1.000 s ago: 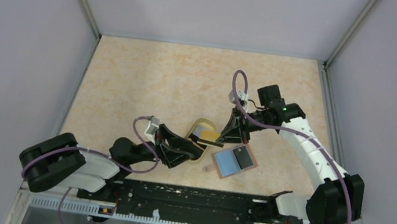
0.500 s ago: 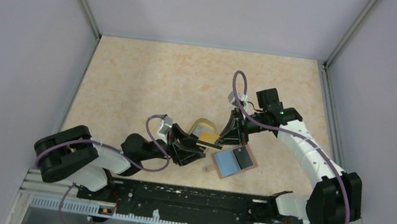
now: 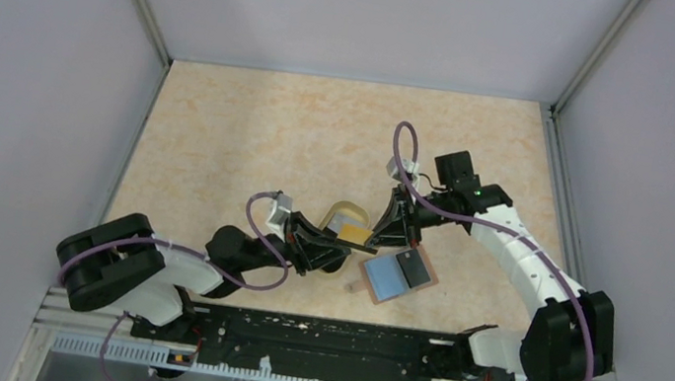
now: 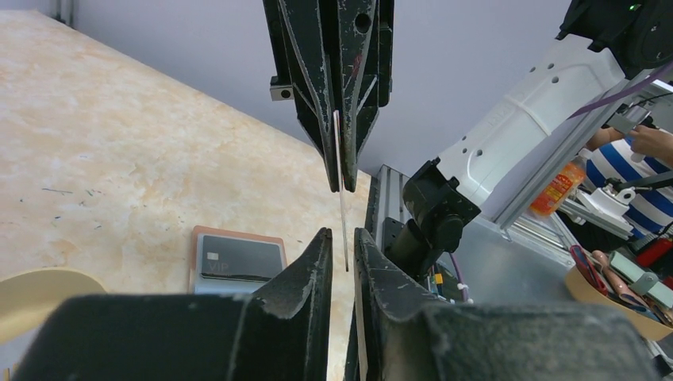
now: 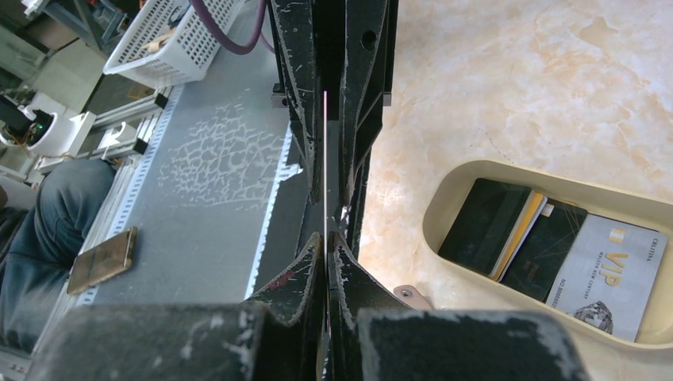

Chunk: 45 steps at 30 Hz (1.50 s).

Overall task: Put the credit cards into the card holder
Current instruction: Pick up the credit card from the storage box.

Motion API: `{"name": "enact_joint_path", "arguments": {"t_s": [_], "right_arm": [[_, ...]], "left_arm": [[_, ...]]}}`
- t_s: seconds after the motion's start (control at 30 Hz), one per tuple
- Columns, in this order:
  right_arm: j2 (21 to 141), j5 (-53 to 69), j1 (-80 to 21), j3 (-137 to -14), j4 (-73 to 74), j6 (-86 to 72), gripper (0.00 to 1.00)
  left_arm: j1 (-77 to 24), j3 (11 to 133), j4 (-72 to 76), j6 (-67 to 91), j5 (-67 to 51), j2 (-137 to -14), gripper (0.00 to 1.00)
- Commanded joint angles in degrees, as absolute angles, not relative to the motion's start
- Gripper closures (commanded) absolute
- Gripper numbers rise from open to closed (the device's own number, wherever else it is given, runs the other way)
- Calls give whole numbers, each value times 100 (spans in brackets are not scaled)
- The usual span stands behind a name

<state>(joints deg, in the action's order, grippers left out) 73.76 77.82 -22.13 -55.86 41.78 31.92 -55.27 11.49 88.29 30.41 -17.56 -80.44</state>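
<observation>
Pale card (image 5: 325, 167) edge-on in right claw (image 5: 326, 238)

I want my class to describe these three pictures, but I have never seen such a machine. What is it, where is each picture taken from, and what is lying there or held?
These are two robot arms bolted to a beige marbled table. One picture looks down from above; the other two come from a camera on each wrist, with that arm's own black fingers at the bottom. The right hand pinches a thin card, seen edge-on. The left hand has its fingers close on either side of it; whether it grips is unclear. On the table lie an open reddish-brown card holder with a light blue inside, a black card on it, and an oval tan dish holding more cards.
</observation>
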Motion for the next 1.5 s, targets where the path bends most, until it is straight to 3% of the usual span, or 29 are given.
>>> {"name": "enact_joint_path", "arguments": {"t_s": [0.0, 0.33, 0.37, 0.4, 0.47, 0.53, 0.63, 0.73, 1.0, 1.2, 1.47], "right_arm": [[7404, 7797, -2297, -5575, 4032, 3333, 100], [7487, 7636, -2398, -5590, 4166, 3458, 99], [7496, 7613, -2407, -5590, 4180, 3469, 99], [7505, 7589, -2420, -5600, 4200, 3486, 99], [7521, 7519, -2442, -5604, 4225, 3517, 96], [7519, 7424, -2443, -5647, 4291, 3564, 81], [7508, 7344, -2443, -5820, 4657, 3911, 56], [7472, 7269, -2443, -5882, 4919, 4285, 49], [7518, 7138, -2505, -6037, 5379, 4749, 49], [7569, 6930, -2513, -6097, 5551, 4944, 50], [8086, 6616, -2935, -6266, 6032, 5391, 68]], "left_arm": [[-5555, 1271, 10031, 3146, -1730, -7992, 79], [-5553, 1300, 9923, 3153, -1778, -7881, 85], [-5550, 1308, 9877, 3155, -1793, -7870, 88], [-5550, 1322, 9840, 3160, -1820, -7873, 99], [-5552, 1335, 9698, 3169, -1864, -7839, 100], [-5550, 1401, 9197, 3142, -1897, -7743, 100], [-5545, 1772, 7253, 2922, -2120, -7389, 100], [-5535, 2248, 5195, 2665, -2412, -7157, 100], [-5329, 3823, 1769, 1827, -3453, -7636, 100], [-5300, 4218, 963, 1305, -3700, -7647, 100], [-5300, 4604, 328, 988, -3873, -7801, 100]]}}
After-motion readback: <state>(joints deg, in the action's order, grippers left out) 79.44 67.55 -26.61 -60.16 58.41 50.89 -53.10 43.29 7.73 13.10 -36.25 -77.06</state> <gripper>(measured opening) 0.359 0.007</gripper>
